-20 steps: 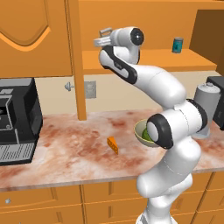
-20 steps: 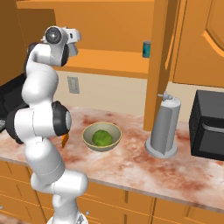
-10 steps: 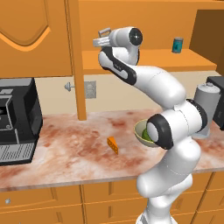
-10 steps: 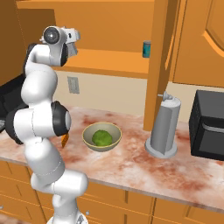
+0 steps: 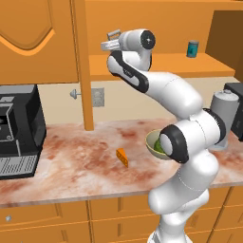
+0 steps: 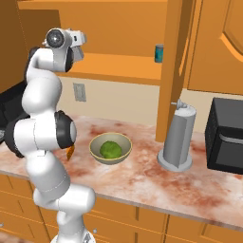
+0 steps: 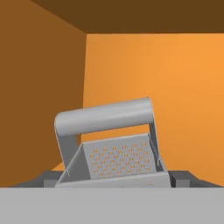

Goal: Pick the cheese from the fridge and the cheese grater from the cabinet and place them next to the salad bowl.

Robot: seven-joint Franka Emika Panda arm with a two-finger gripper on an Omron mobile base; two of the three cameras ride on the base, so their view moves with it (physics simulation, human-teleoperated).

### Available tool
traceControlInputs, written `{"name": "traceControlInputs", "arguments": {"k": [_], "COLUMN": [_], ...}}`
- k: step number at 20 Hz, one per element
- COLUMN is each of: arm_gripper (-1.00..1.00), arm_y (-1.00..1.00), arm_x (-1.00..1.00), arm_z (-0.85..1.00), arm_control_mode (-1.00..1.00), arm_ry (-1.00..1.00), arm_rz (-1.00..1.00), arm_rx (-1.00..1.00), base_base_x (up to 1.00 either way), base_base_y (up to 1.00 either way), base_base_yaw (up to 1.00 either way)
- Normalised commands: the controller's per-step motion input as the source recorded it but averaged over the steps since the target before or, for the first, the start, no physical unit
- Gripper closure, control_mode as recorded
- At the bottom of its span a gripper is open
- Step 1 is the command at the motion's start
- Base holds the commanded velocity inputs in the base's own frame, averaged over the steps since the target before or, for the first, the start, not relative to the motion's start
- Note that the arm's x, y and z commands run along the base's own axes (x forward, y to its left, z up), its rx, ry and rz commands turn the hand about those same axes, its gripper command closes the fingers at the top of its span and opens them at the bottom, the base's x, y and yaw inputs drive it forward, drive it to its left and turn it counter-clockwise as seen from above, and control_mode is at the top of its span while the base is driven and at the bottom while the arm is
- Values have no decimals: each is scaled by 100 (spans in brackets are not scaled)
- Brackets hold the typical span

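Note:
My gripper [image 5: 110, 42] is up at the open orange cabinet [image 5: 166, 64], just in front of its shelf, shut on the cheese grater [image 5: 113, 36]. In the hand view the grey perforated grater [image 7: 118, 157] sits tilted between the two dark fingertips [image 7: 43, 178], its loop handle on top, with the cabinet's back wall behind it. The orange cheese wedge [image 5: 123, 157] lies on the counter left of the olive salad bowl [image 6: 110, 148] with its green leafy ball. The arm hides part of the bowl [image 5: 153, 141] in the left base view.
A teal can [image 5: 192, 48] stands on the cabinet shelf to the right. A tall grey cylinder [image 6: 178, 137] and a black appliance [image 6: 228, 137] stand right of the bowl. A black coffee machine [image 5: 16, 128] occupies the counter's left end. An open cabinet door edge [image 5: 83, 66] hangs left of the hand.
The hand with the grater has edged slightly up and back from the shelf. The cheese, bowl and base stay put.

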Motion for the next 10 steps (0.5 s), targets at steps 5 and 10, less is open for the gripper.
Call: {"name": "traceControlInputs", "arguments": {"k": [5, 10], "arm_gripper": [100, 100], "arm_y": [0, 0], "arm_x": [-35, -61], "arm_z": [0, 0], "arm_control_mode": [-100, -100], "arm_ry": [-3, -2], "arm_rz": [0, 0], "arm_rx": [0, 0], "base_base_x": [0, 0], "base_base_y": [0, 0], "base_base_yaw": [0, 0]}}
